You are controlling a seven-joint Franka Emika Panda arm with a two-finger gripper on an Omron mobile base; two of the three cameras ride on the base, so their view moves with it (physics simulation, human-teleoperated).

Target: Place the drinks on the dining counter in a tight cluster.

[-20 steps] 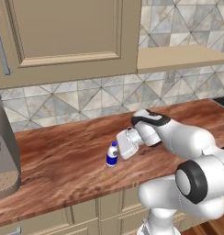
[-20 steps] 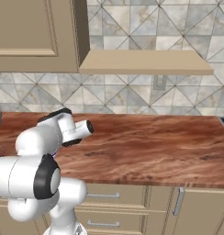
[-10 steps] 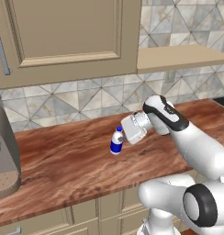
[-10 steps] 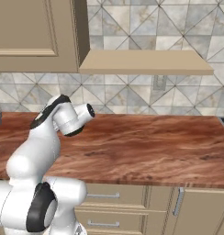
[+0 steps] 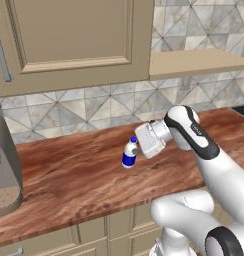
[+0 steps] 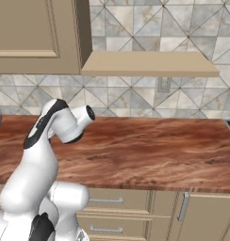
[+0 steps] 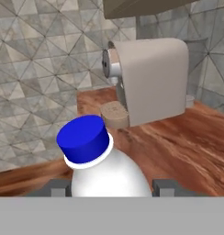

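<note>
Counter: reddish-brown wood-grain top (image 5: 69,175) under a tiled backsplash (image 5: 69,112), tan cabinets above.
Gripper: the gripper (image 5: 135,151) is clamped on the small white bottle (image 5: 129,153), one finger each side of its body in the hand view.
Bottle: carried just above the counter, roughly mid-depth; long axis near upright, blue cap (image 7: 83,138) on top, tipped slightly.
Farther back: a beige coffee machine (image 7: 148,80) sits by the wall.
</note>
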